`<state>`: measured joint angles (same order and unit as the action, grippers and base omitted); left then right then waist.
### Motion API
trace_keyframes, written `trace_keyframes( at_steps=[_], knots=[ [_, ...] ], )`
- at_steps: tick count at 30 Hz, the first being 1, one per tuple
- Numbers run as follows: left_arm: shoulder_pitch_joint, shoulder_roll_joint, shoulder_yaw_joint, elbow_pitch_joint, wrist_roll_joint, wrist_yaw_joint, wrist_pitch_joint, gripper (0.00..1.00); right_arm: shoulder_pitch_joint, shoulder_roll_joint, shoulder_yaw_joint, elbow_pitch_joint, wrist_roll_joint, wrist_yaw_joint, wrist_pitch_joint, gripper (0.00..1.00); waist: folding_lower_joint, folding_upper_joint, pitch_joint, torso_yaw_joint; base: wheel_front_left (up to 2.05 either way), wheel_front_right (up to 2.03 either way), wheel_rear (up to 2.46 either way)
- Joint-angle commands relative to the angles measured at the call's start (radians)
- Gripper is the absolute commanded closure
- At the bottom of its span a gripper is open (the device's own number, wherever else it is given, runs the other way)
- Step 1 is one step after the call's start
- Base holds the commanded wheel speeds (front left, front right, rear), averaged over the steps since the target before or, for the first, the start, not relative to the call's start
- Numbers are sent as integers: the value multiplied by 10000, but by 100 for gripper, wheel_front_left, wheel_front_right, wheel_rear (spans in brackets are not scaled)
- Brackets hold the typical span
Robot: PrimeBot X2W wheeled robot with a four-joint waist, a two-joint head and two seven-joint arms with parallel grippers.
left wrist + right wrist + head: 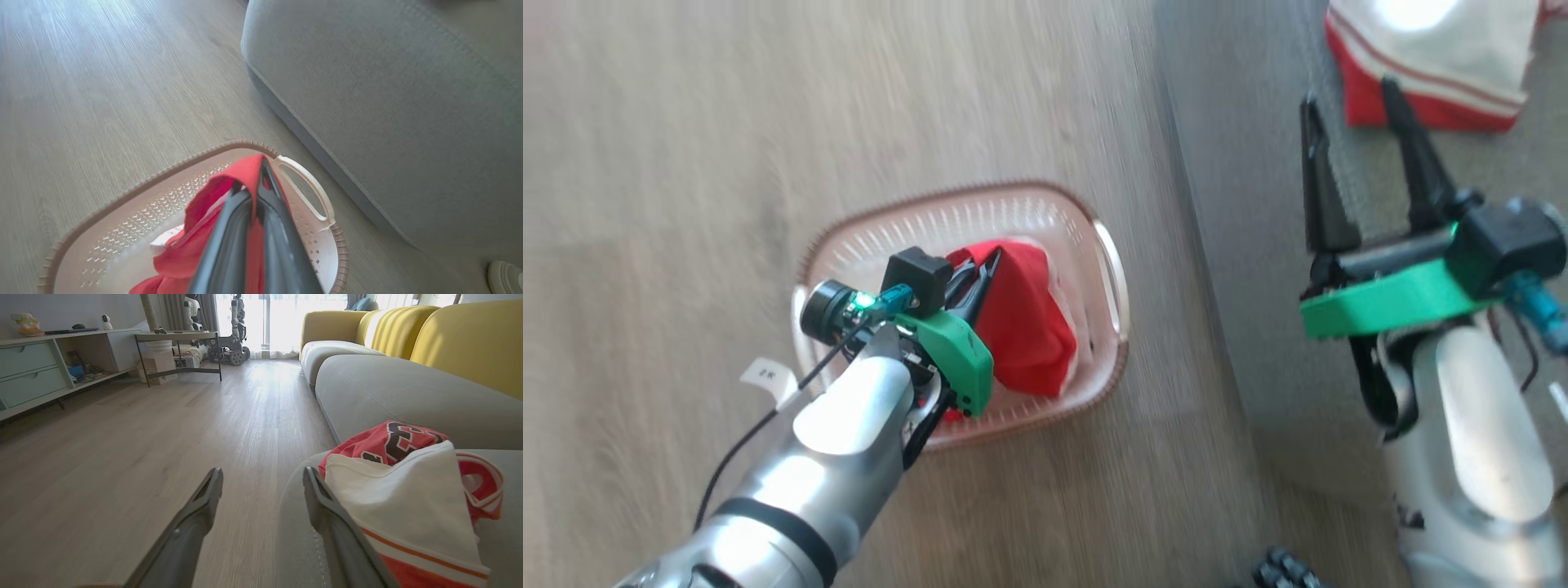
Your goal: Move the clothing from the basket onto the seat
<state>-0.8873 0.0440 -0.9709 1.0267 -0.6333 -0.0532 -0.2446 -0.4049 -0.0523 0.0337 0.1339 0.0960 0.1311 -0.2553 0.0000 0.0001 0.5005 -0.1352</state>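
Observation:
The white perforated basket (1103, 245) (135, 212) with a brown rim stands on the wooden floor beside the grey seat (1258, 204) (388, 102). A red garment (1025, 327) (204, 204) rises out of the basket, pinched between the fingers of my left gripper (988, 265) (253, 179), which is shut on it. A second red and white garment (1429, 57) (408, 490) lies on the seat cushion (388, 396). My right gripper (1347, 94) (263, 475) hovers open over the seat's edge, just left of that garment, holding nothing.
Wooden floor (727, 163) spreads left of the basket. Yellow sofa backs (470, 339) stand behind the grey cushions. A low cabinet (36, 367), a metal side table (179, 339) and another robot (237, 326) stand far across the room. A shoe tip (504, 277) shows near the seat's base.

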Motion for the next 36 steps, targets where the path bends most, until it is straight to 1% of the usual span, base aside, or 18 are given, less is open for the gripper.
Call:
trace_keyframes(
  at_steps=[1, 4, 9, 18, 27, 36],
  knots=[
    [149, 62, 315, -318, -57, 96, -155, 100, 285, 20, 107, -186, -80, -4, -48, 0, 0, -1, -1202, 541, 0, 0, 0],
    [288, 78, 625, -862, -11, 250, -166, 100, 691, 20, -23, 65, -145, -4, -14, 0, 0, -1, -1895, 745, 0, 0, 0],
    [700, 285, 993, -1735, 270, 426, -169, 100, 1423, 20, -158, 411, -143, -4, 61, 0, 0, -1, -2943, 1031, 0, 0, 0],
    [985, 597, 1139, -2650, 388, 537, -125, 100, 2489, 20, -223, 925, -8, -4, 205, 0, 0, -1, -4520, 1355, 0, 0, 0],
    [800, 756, 1141, -3633, 278, 691, 448, 100, 3057, 20, -91, 1085, 42, -4, 342, 0, 0, -1, -5439, 1646, 0, 0, 0],
    [631, 926, 994, -4994, 89, 728, 1494, 100, 3210, 20, 399, 1399, 237, -4, 389, 0, 0, -1, -5873, 1875, 0, 0, 0]
  ],
)
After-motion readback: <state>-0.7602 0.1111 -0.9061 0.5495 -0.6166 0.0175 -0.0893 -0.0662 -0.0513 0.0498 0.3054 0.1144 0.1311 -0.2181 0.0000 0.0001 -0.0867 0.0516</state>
